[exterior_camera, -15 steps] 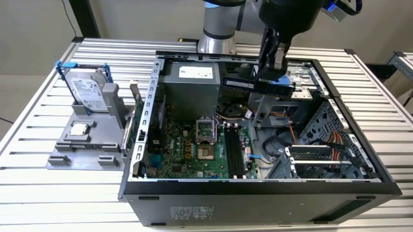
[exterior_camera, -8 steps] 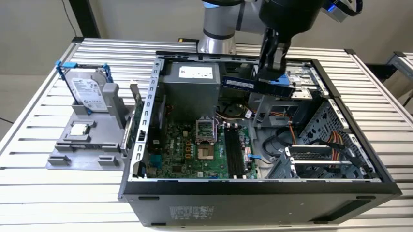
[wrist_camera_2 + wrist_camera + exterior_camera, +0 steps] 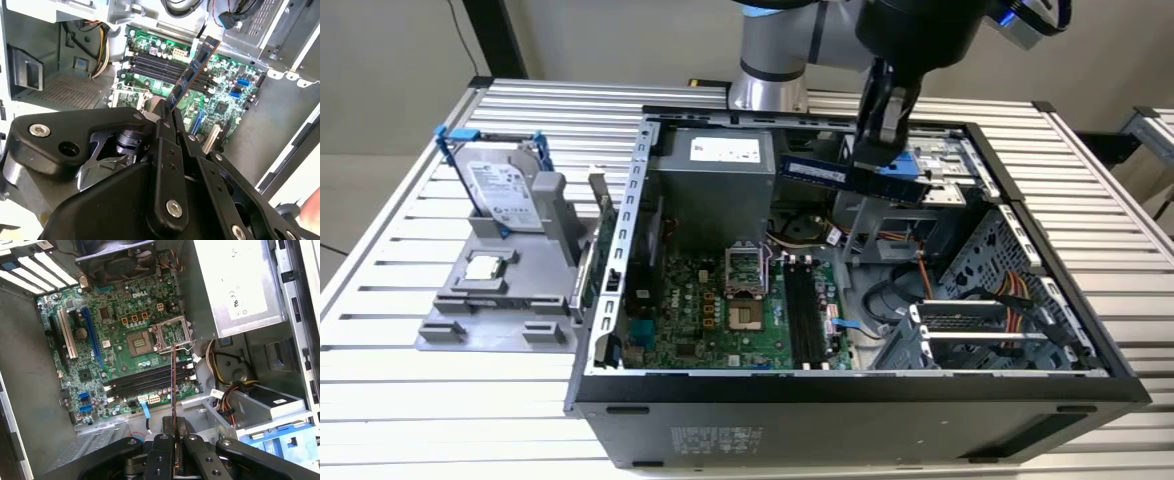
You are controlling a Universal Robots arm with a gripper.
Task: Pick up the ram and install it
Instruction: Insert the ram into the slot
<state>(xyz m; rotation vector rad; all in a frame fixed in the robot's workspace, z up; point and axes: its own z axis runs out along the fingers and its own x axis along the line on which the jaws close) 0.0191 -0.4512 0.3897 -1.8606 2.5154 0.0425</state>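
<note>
Exterior view: the gripper (image 3: 870, 152) is hanging over the open computer case (image 3: 640, 200). Its fingers (image 3: 881, 112) are pinching the ram (image 3: 831, 172) by one long edge, and we are judging that this leaves the contact edge free to enter a slot. The ram is riding level above the drive bay, apart from the memory slots (image 3: 803, 315) on the motherboard (image 3: 714, 320), so we are calling it not yet seated. On the table (image 3: 400, 400), beside the case, a grey holder (image 3: 467, 325) is carrying the hard drive (image 3: 500, 190) and the processor chip (image 3: 483, 267). Pale labels are showing on the ram and on the power supply (image 3: 714, 175). We are not reading any print.

Second wrist view: the ram (image 3: 192, 70) is jutting out from the clamped gripper (image 3: 167, 114), angled across the slots (image 3: 160, 62) below.

First wrist view: the ram (image 3: 173, 385) is showing edge-on. It is crossing the slots (image 3: 145, 382) and not running along them, near the open processor socket (image 3: 140, 342).
</note>
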